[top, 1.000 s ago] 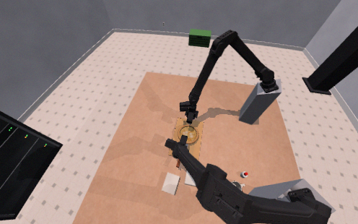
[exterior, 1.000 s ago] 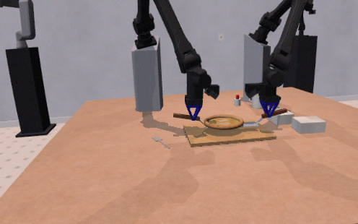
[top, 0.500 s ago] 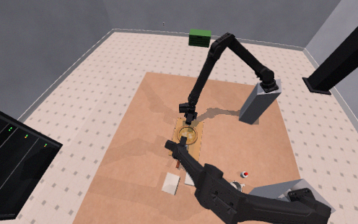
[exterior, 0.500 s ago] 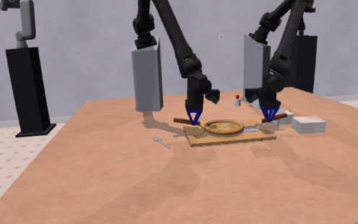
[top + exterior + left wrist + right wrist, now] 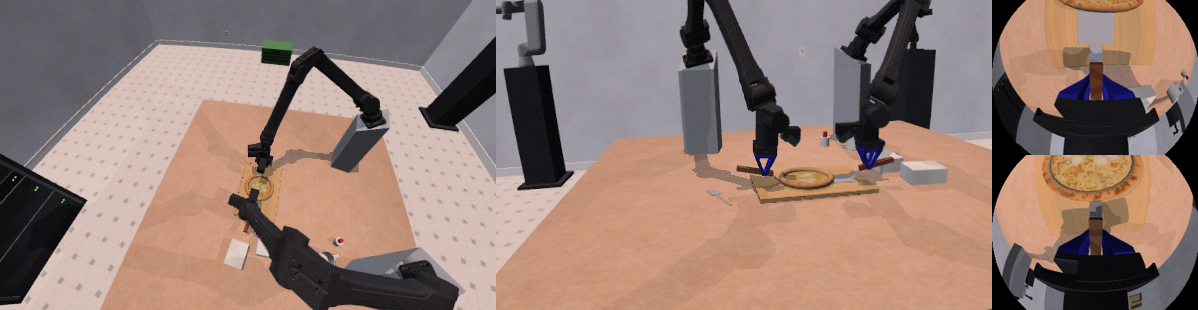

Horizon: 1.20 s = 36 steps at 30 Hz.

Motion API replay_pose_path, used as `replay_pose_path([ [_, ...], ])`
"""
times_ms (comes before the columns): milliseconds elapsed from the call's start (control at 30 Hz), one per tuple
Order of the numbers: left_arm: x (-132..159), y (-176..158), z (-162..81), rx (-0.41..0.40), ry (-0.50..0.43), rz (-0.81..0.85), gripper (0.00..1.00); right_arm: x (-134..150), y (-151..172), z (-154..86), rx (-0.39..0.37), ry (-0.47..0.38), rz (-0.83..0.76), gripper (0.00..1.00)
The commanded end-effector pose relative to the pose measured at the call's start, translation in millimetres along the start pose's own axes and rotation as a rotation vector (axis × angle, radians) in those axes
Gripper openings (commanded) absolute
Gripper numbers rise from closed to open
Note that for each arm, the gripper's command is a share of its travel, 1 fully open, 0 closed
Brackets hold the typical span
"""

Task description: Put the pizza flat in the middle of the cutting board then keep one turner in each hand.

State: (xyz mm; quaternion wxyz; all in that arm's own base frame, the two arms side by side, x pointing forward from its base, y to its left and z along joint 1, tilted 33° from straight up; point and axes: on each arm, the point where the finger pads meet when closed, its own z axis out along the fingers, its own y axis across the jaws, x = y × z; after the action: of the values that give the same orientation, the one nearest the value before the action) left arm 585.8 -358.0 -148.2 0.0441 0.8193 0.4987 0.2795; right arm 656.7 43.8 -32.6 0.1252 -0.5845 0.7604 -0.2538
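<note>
Exterior view: one pizza [image 5: 265, 188] [image 5: 807, 177] [image 5: 1100, 5] [image 5: 1092, 177]; downturned left hand [image 5: 254, 195] [image 5: 869, 166] [image 5: 1096, 77] grips one turner [image 5: 246, 227] [image 5: 885, 163] [image 5: 1096, 70] at two o'clock, downturned right hand [image 5: 261, 169] [image 5: 765, 172] [image 5: 1096, 232] another turner [image 5: 746, 169] [image 5: 1096, 228], nine.

Relative to the cutting board [image 5: 270, 200] [image 5: 821, 192] [image 5: 1140, 41] [image 5: 1140, 214], the pizza [image 5: 259, 187] [image 5: 806, 177] [image 5: 1102, 6] [image 5: 1092, 176] is now lower, nearer its surface. The left gripper [image 5: 254, 196] [image 5: 869, 165] [image 5: 1096, 77] and right gripper [image 5: 261, 169] [image 5: 765, 172] [image 5: 1096, 232], with their turners, have also descended toward it.
</note>
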Motion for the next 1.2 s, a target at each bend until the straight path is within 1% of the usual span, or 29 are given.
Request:
replay_pose_path([
  [0, 9.6, 12.6, -14.4, -0.028, -0.008, -0.029, 0.06, -16.2, -20.3, -27.8, 0.044, -0.026, -0.011, 0.06],
  [33, 9.9, 18.8, -16.6, -0.032, -0.009, -0.030, 0.06, -17.1, -21.9, -28.0, 0.049, -0.031, -0.007, 0.06],
  [67, -16.6, 24.3, -37.9, -0.054, 0.006, -0.023, 0.06, -16.5, -22.9, -27.7, 0.051, -0.031, -0.005, 0.06],
  [100, -18.8, 36.3, -46.0, -0.075, 0.021, -0.035, 0.06, -16.1, -22.7, -27.6, 0.050, -0.031, -0.005, 0.06],
  [133, -23.7, 29.7, -42.4, -0.065, 0.037, -0.034, 0.06, -16.8, -22.2, -27.7, 0.048, -0.033, -0.006, 0.06],
  [167, -32.3, 14.9, -30.7, -0.041, 0.058, -0.022, 0.06, -17.3, -22.2, -28.0, 0.048, -0.033, -0.007, 0.06],
  [200, -35.0, 10.6, -31.6, -0.037, 0.075, -0.020, 0.06, -17.2, -22.1, -28.0, 0.048, -0.033, -0.007, 0.06],
  [233, -31.8, 11.4, -30.7, -0.038, 0.083, 0.009, 0.06, -15.9, -22.4, -27.6, 0.048, -0.032, -0.005, 0.06],
  [300, -31.8, 11.4, -30.7, -0.038, 0.083, 0.009, 0.06, -15.9, -22.4, -27.6, 0.048, -0.032, -0.005, 0.06],
  [333, -32.1, 8.7, -32.9, -0.030, 0.109, -0.016, 0.06, -11.0, -16.7, -17.2, 0.034, -0.023, -0.002, 0.06],
  [367, -35.2, 7.8, -36.2, -0.031, 0.124, -0.015, 0.06, -16.2, -17.9, -23.7, 0.037, -0.029, -0.010, 0.06],
  [633, -45.9, 3.4, -56.0, -0.039, 0.256, -0.020, 0.06, -16.1, -14.0, -19.4, 0.030, -0.026, -0.014, 0.06],
  [667, -41.8, -3.2, -50.7, -0.026, 0.257, 0.004, 0.06, -16.3, -13.4, -18.9, 0.028, -0.025, -0.014, 0.06],
  [733, -13.4, -16.4, -30.7, 0.014, 0.267, 0.010, 0.06, -16.9, -11.9, -17.9, 0.025, -0.025, -0.017, 0.06],
  [767, -4.7, -4.0, -38.6, -0.002, 0.265, -0.008, 0.06, -16.8, -11.4, -17.4, 0.024, -0.025, -0.017, 0.06],
  [800, -4.8, 7.5, -43.2, -0.018, 0.264, -0.044, 0.06, -16.7, -11.5, -17.4, 0.024, -0.025, -0.016, 0.06],
  [867, -4.8, 7.5, -43.2, -0.018, 0.264, -0.044, 0.06, -16.7, -11.5, -17.4, 0.024, -0.025, -0.016, 0.06],
  [900, -20.0, 11.0, -52.6, -0.033, 0.260, -0.024, 0.06, -10.8, -12.6, -13.2, 0.025, -0.020, -0.006, 0.06],
  [933, -27.5, 16.5, -56.3, -0.046, 0.254, -0.023, 0.06, -15.8, -9.7, -15.4, 0.020, -0.022, -0.018, 0.06],
  [1000, -27.3, 14.1, -54.9, -0.040, 0.250, -0.021, 0.06, -16.3, -11.0, -15.6, 0.025, -0.024, -0.016, 0.06],
  [1033, 1.3, 3.7, -48.1, -0.015, 0.263, -0.018, 0.06, -15.9, -10.8, -15.6, 0.024, -0.024, -0.015, 0.06],
  [1167, 10.9, 6.0, -48.8, -0.016, 0.263, -0.016, 0.06, -14.2, -10.0, -15.1, 0.021, -0.022, -0.015, 0.06],
])
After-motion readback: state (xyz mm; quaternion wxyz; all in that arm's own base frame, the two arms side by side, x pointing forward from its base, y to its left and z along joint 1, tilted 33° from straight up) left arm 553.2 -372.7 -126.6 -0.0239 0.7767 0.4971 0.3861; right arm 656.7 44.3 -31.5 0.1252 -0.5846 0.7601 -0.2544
